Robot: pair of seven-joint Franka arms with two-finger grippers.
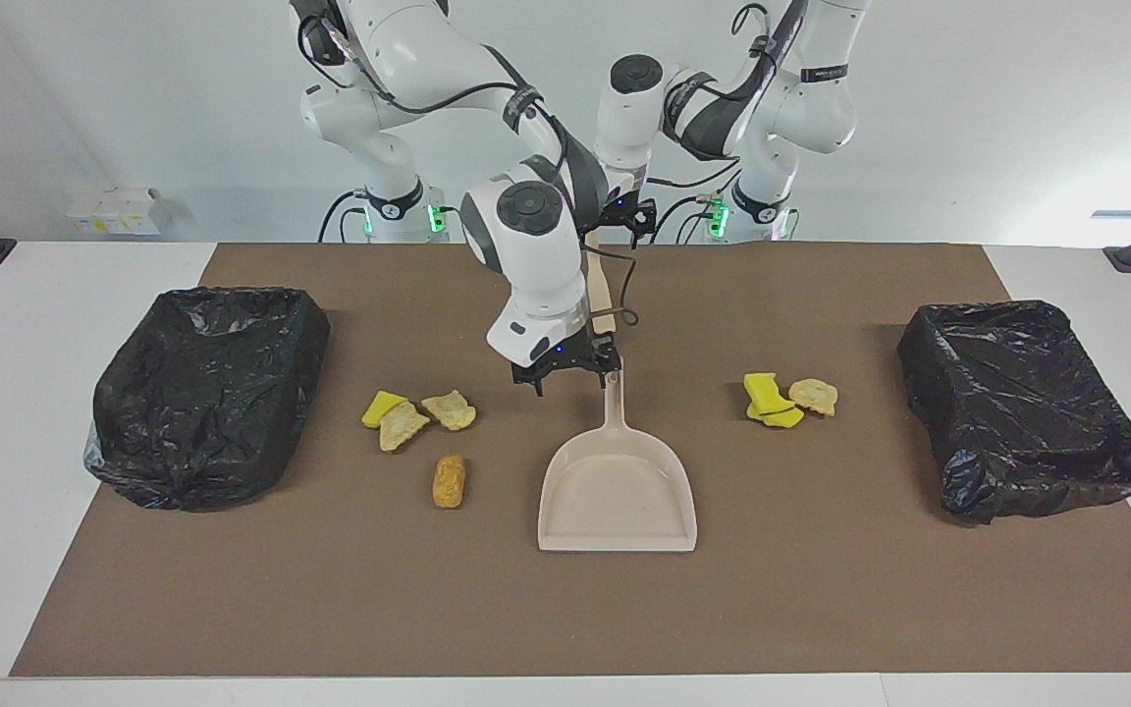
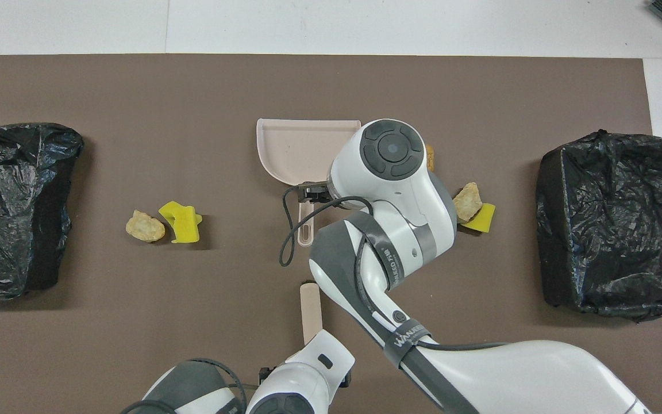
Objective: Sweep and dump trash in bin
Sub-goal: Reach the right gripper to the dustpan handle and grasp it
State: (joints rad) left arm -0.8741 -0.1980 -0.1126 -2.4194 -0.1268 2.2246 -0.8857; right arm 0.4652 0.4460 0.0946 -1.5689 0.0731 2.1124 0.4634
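Note:
The beige dustpan (image 1: 617, 486) lies mid-table, its handle (image 1: 613, 393) pointing toward the robots. My right gripper (image 1: 573, 379) hangs open low over the handle's end, with nothing between its fingers; in the overhead view its wrist covers part of the dustpan (image 2: 293, 146). The beige brush (image 1: 604, 299) lies nearer the robots in line with the handle. My left gripper (image 1: 621, 216) is open over the brush's handle end. Trash scraps (image 1: 418, 412) and a golden-brown bit (image 1: 448, 481) lie toward the right arm's end. More trash scraps (image 1: 786, 398) lie toward the left arm's end.
Two bins lined with black bags stand on the brown mat, one bin (image 1: 207, 393) at the right arm's end and the other bin (image 1: 1027, 403) at the left arm's end. The right arm's cable (image 2: 288, 230) hangs beside the dustpan handle.

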